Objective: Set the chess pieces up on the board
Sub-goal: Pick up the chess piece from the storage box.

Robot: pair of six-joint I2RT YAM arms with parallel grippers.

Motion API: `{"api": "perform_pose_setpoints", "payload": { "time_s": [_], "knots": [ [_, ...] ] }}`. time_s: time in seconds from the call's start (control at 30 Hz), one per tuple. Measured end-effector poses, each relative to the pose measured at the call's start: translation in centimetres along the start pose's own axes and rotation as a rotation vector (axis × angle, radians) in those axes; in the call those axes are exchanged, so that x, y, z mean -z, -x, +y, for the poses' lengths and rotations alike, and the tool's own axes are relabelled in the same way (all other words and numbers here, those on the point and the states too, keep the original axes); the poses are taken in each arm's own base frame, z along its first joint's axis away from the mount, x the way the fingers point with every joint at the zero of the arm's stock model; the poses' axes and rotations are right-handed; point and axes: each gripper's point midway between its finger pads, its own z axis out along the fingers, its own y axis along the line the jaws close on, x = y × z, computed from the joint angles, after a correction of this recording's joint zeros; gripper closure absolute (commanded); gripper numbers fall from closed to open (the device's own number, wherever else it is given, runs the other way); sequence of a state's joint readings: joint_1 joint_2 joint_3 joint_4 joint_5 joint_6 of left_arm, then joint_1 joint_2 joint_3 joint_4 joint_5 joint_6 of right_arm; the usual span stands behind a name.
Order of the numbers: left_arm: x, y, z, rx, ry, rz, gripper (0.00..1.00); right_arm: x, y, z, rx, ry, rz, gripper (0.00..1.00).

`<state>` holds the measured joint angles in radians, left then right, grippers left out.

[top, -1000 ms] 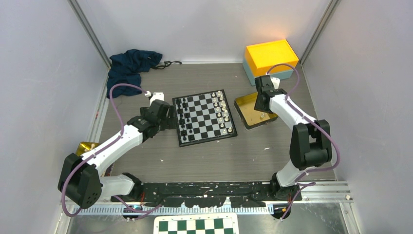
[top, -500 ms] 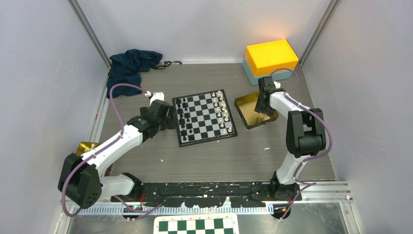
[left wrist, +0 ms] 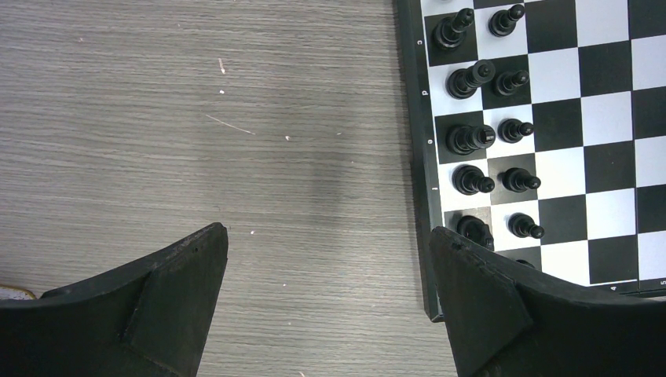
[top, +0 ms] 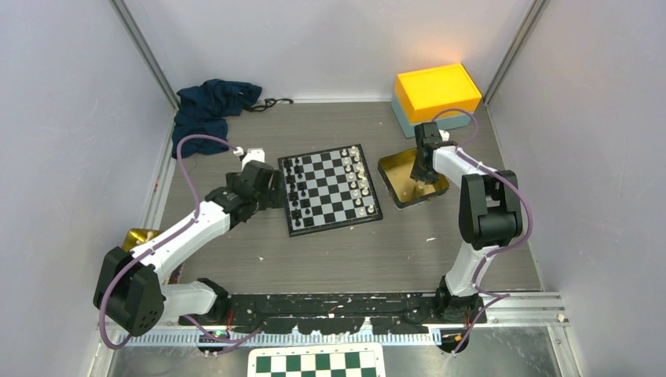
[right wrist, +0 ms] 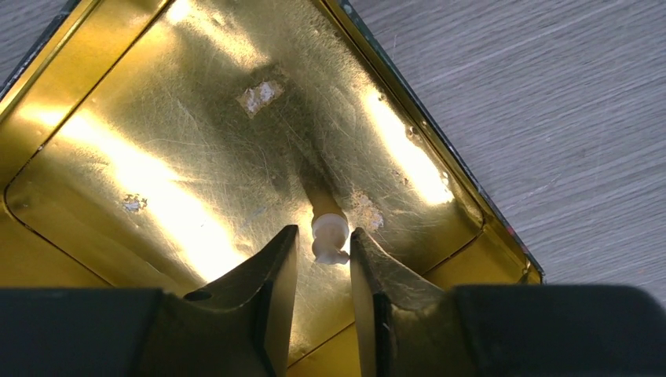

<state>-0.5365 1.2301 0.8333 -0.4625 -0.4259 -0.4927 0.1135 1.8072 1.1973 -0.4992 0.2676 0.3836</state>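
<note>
Top external: grey wood-grain table [top: 338, 255] (white specks [top: 430, 239]) under the board [top: 328, 187], lilac walls [top: 71, 118].

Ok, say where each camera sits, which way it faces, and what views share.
Top external: fixed above and behind the bases, looks down at the table; left arm and right arm show.
Left wrist: looks down past its open left gripper at the board's edge and black pieces.
Right wrist: looks down into the gold tin, right gripper flanking a white piece.
Shared: top and left wrist both show the board.
</note>
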Motion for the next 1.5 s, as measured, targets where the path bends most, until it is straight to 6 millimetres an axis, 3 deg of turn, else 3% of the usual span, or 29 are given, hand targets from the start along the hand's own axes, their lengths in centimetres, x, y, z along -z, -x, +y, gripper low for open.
{"api": "perform_pose_setpoints", "payload": {
  "time_s": [0.5,0.87,1.03,1.3,1.5],
  "knots": [
    [0.0,0.0,0.0,0.000,0.000,0.000,0.00,0.0,0.1,-0.2,0.000,-0.002,0.001,0.92],
    [0.0,0.0,0.0,0.000,0.000,0.000,0.00,0.3,0.1,-0.1,0.003,0.001,0.005,0.99],
    [0.0,0.0,0.0,0.000,0.000,0.000,0.00,1.9,1.0,0.7,0.013,0.022,-0.020,0.99],
    [0.0,0.0,0.0,0.001,-0.001,0.000,0.00,6.7,3.3,4.3,0.056,0.108,-0.128,0.99],
    [0.0,0.0,0.0,0.001,-0.001,-0.001,0.00,9.6,1.6,7.7,0.150,0.163,-0.146,0.99]
  ]
}}
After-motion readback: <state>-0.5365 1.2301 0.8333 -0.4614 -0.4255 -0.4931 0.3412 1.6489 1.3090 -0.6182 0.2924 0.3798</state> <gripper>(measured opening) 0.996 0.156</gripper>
